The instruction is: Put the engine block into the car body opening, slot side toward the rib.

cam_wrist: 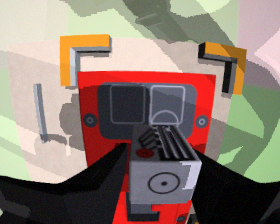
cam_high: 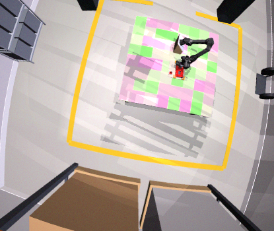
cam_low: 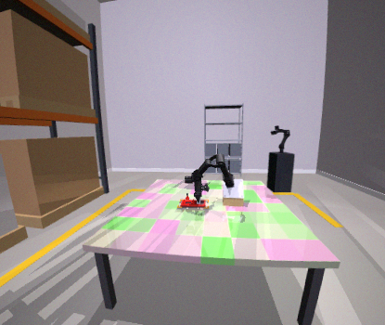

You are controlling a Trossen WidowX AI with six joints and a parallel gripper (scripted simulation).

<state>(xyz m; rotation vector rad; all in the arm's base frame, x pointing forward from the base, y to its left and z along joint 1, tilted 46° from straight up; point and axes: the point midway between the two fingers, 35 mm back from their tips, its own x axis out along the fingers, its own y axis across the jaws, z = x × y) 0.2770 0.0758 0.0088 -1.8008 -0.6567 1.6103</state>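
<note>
The red car body lies on the table. The grey engine block stands over the body, with its round-marked face toward the wrist camera and dark ribs on one side. Behind it is a dark recess with two outlined panels. Part of a dark opening shows below the block. My gripper is part-closed, with its fingers close on either side of the block. A thin red strip shows between the left finger and the block. The block hides the right fingertip.
Orange corner brackets stand around the body. A thin grey bar lies left of it in the wrist view. A box-like block with a white top stands near the arm's base.
</note>
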